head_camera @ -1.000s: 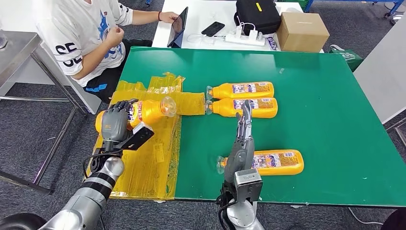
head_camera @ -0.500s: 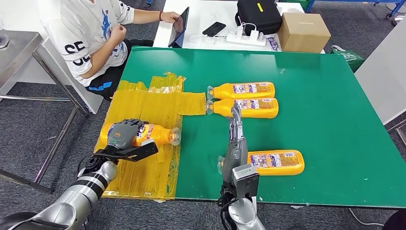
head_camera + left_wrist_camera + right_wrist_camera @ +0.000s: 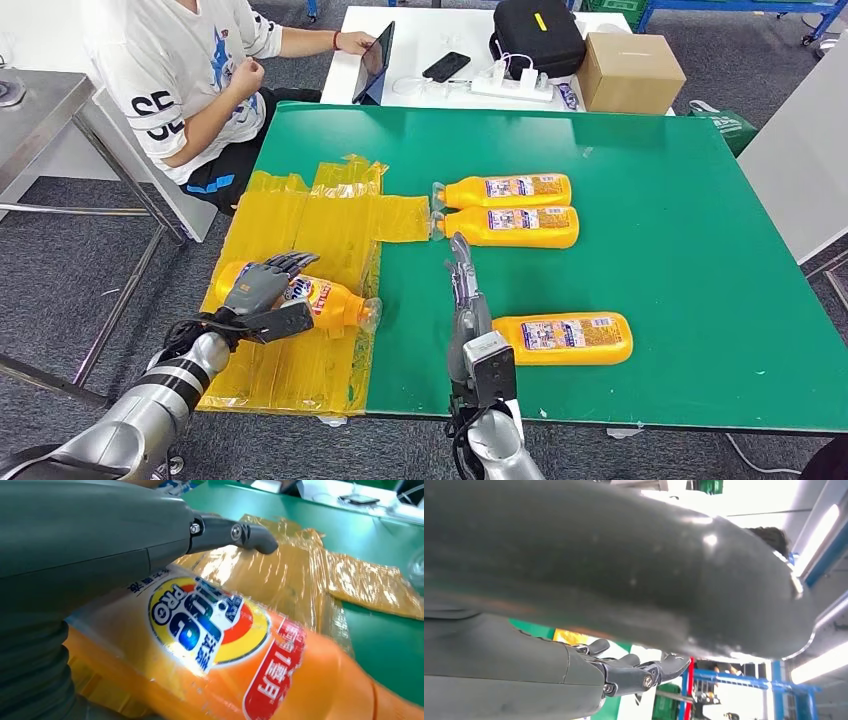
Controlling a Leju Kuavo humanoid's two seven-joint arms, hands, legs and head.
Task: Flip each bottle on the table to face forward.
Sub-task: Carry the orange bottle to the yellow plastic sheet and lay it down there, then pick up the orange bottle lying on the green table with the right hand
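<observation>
The green bench (image 3: 680, 300) carries crinkled yellow plastic sheeting (image 3: 310, 220) along its left edge. Two orange detergent bottles (image 3: 505, 190) lie side by side near the bench's middle, touching, caps toward the sheeting; a third bottle (image 3: 565, 338) lies near the front edge. The left hand (image 3: 262, 290) releases a fourth bottle (image 3: 330, 303) lying on the sheeting, its printed label facing up. The right hand (image 3: 465, 300) hovers empty beside the third bottle, fingers straight.
</observation>
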